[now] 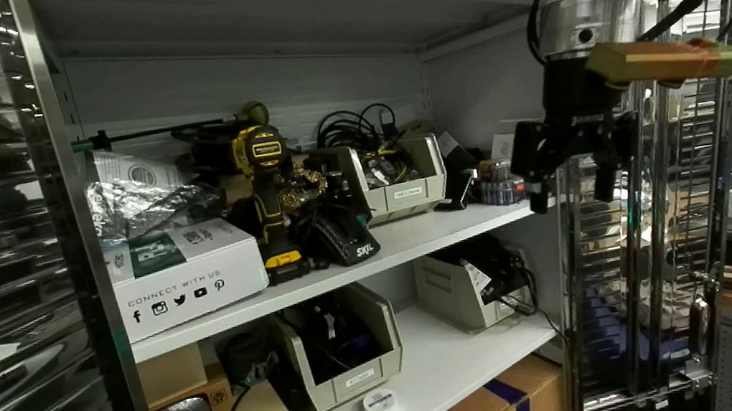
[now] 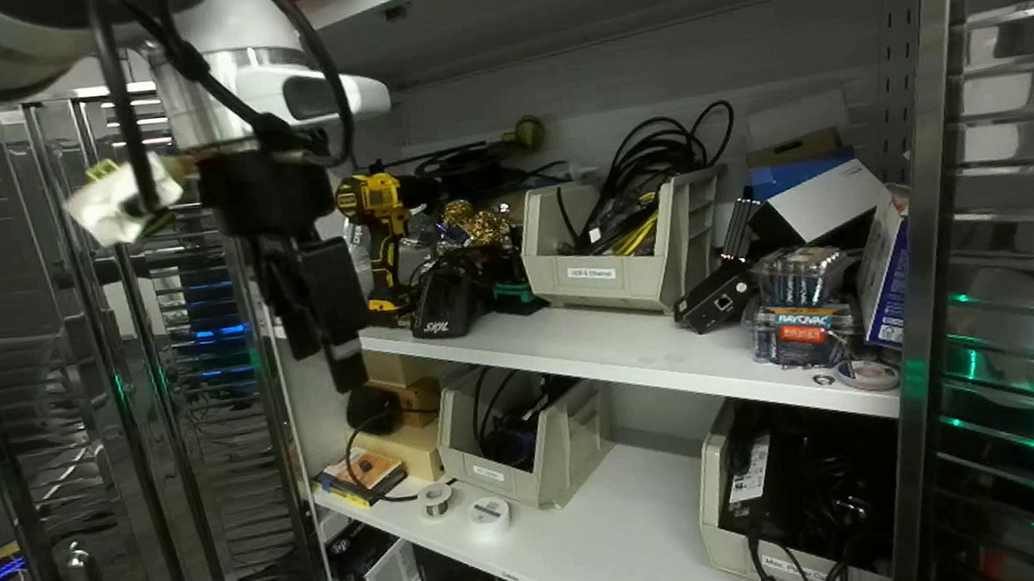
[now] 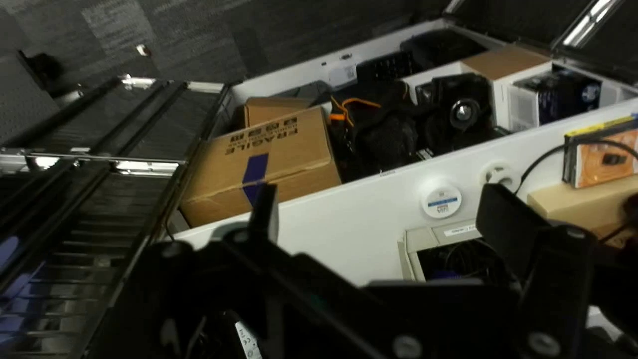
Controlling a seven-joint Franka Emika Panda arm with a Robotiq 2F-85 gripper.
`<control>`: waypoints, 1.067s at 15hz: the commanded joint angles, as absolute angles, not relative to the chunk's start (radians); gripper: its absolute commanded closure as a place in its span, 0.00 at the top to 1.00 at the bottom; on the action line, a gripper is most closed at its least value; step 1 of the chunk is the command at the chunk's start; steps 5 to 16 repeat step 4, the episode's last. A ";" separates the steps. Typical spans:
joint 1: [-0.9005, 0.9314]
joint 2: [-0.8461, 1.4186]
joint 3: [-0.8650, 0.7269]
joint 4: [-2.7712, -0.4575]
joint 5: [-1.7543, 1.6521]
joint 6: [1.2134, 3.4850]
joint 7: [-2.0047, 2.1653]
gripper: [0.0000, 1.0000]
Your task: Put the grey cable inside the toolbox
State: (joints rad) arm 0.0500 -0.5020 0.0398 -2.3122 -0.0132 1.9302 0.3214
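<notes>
Three beige bins [image 2: 593, 294]: one on the upper shelf [image 2: 579, 341], two on the lower shelf [image 2: 634, 516], all loaded.
Upper bin: black cable loops [image 2: 628, 166] rise over its rim; yellow wires [image 2: 640, 238] lie inside.
Grey cable: from where I stand I can't tell which it is; the tangles in the bins are too dark and small.
Toolbox: I can't say which container is meant.
Gripper [image 1: 572, 198]: jaws spread wide, seen so in the wrist view too; it hangs, pointing down, in front of the shelves.
Yellow drill [image 1: 268, 198]: upright on the upper shelf, just beside the white box [image 1: 195, 278] that says "CONNECT WITH US".
Black SKIL unit [image 1: 334, 232]: just beside the drill, on its other side.
Rayovac pack [image 2: 804, 339]: near the end of the upper shelf, with a tilted black device [image 2: 717, 300] between it and the upper bin.
Round reels [image 1: 380, 408]: two, near each other on the lower shelf, by the front of a bin.
Cardboard box [image 3: 294, 149]: below the lower shelf, a blue strip [image 3: 255, 168] on it, its FRAGILE lettering upside down in the wrist view.
Cabinet doors [image 2: 1023, 128]: shiny metal, one standing at each side.
</notes>
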 commanded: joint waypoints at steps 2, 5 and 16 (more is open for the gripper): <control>0.024 -0.543 0.060 -2.311 -0.001 1.876 0.299 1.00; 0.024 -0.552 0.060 -2.313 -0.001 1.869 0.295 1.00; 0.024 -0.552 0.060 -2.313 -0.001 1.869 0.295 1.00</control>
